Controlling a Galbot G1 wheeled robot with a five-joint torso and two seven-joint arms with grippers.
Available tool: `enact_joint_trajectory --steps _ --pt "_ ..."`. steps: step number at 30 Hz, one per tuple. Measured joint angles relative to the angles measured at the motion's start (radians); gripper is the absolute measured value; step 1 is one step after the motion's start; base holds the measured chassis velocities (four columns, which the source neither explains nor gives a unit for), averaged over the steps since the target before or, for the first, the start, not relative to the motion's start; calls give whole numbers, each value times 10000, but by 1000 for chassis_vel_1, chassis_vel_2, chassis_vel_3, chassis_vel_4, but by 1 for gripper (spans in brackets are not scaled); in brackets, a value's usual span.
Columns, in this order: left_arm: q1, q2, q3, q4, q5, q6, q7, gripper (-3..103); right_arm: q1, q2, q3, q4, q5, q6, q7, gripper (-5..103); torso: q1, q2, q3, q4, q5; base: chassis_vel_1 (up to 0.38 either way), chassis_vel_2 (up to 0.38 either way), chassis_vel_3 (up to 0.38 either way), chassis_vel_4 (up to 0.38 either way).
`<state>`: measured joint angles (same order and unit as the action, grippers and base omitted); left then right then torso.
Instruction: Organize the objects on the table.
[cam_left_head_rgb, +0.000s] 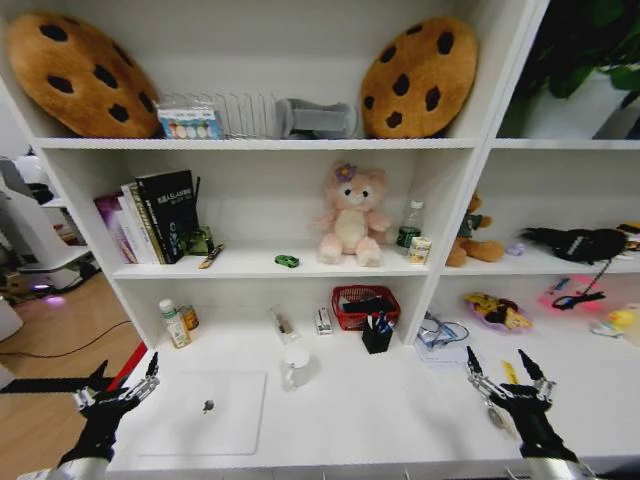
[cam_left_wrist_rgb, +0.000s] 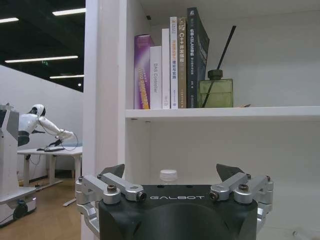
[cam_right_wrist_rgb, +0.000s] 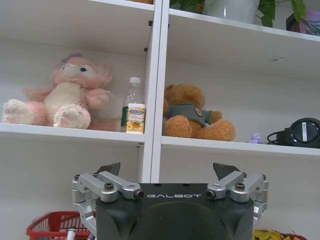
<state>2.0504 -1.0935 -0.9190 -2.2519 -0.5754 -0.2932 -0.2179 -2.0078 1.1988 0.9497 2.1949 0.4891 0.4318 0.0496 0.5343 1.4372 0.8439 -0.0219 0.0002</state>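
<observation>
flat, thin silver laptop (cam_left_head_rgb: 205, 412), lid closed, on table (cam_left_head_rgb: 380, 405).

Table (cam_left_head_rgb: 400, 410) centre open between laptop (cam_left_head_rgb: 205, 412) and right tool (cam_left_head_rgb: 505, 372); cup (cam_left_head_rgb: 295, 367), pen holder (cam_left_head_rgb: 377, 335), basket (cam_left_head_rgb: 365, 305) crowd back.

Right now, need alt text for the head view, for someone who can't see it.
Two open black pincers, left and right, hover at the near corners of a long white desk holding a thin silver laptop, a white mug and a black pen holder. On the shelf above sit a pink plush bear and a tiny green toy car.
</observation>
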Motion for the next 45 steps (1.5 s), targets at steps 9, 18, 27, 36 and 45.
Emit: enact_joint_trajectory --steps 9,18,27,36,45 --pt "0 0 0 0 0 0 0 100 0 -1 1 0 0 0 0 100 1 0 0 1 -5 126 121 -121 -125" --pt "0 0 0 0 0 0 0 100 0 0 1 0 0 0 0 100 0 1 -1 4 -5 138 127 -140 -140" --pt "0 0 0 0 0 0 0 100 0 0 1 0 0 0 0 100 1 0 0 1 1 25 31 -29 -30" --pt "0 0 0 0 0 0 0 100 0 0 2 0 0 1 0 100 2 -1 1 3 -1 15 -9 -18 13" --pt "0 0 0 0 0 0 0 100 0 0 2 0 0 1 0 100 0 0 0 1 -1 141 -127 -152 135"
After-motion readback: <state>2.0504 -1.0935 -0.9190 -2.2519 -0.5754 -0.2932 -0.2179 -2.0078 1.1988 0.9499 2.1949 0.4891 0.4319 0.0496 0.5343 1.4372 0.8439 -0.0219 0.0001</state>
